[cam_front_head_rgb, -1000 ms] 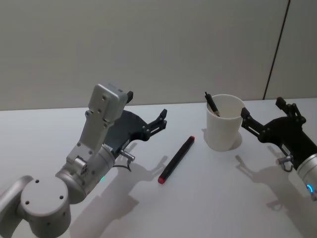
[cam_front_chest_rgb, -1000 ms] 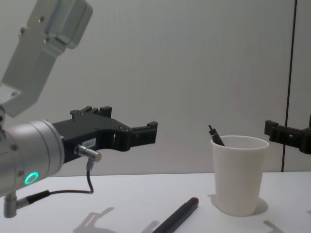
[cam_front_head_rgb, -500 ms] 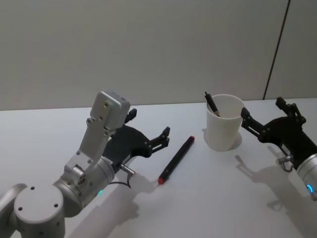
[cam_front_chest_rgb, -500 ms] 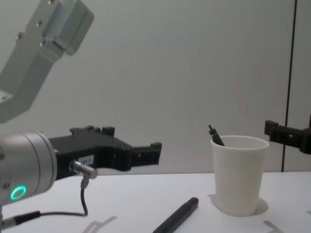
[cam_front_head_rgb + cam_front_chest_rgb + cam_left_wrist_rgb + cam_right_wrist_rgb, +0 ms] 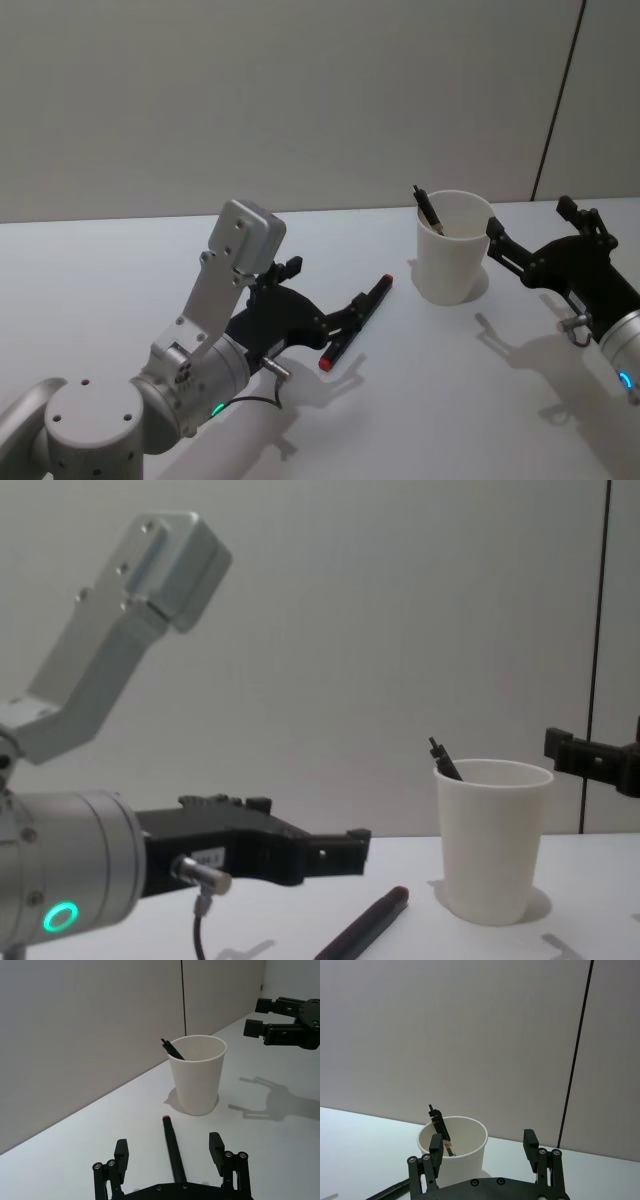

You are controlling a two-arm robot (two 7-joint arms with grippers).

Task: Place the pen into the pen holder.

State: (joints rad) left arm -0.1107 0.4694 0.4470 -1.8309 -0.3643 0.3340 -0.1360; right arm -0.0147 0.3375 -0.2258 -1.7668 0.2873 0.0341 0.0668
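A black pen (image 5: 358, 320) with red ends lies flat on the white table, left of the pen holder (image 5: 452, 260), a white paper cup standing upright. A second dark pen (image 5: 427, 211) leans inside the cup. My left gripper (image 5: 352, 315) is low over the table and open. In the left wrist view its fingers (image 5: 216, 1146) straddle the pen (image 5: 172, 1147), which points toward the cup (image 5: 196, 1075). My right gripper (image 5: 527, 215) hovers open just right of the cup, and from its wrist the cup (image 5: 465, 1160) sits ahead of it.
The white table (image 5: 120, 260) stretches left and toward me with free room. A plain grey wall with a dark vertical seam (image 5: 558, 100) stands close behind the cup.
My left gripper has dropped and moved to the right and slightly back toward me, from beside the pen to open fingers around its near part. The pen, the cup and my right arm have stayed put.
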